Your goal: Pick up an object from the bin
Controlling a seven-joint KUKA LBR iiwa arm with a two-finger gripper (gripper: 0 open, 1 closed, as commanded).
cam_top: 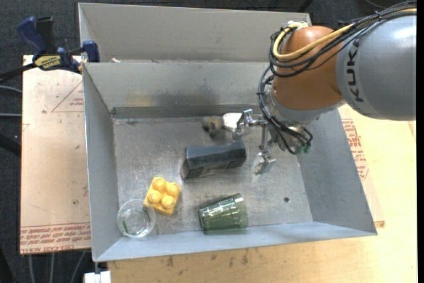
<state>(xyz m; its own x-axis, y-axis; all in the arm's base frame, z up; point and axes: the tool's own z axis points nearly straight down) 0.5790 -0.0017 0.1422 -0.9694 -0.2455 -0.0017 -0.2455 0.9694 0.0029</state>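
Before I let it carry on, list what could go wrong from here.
The tool hangs just right of the dark grey block. Coming down there, it may clip the block's end and shove it rather than grip it. The small white and tan thing lies close by at the back wall and could get knocked along.
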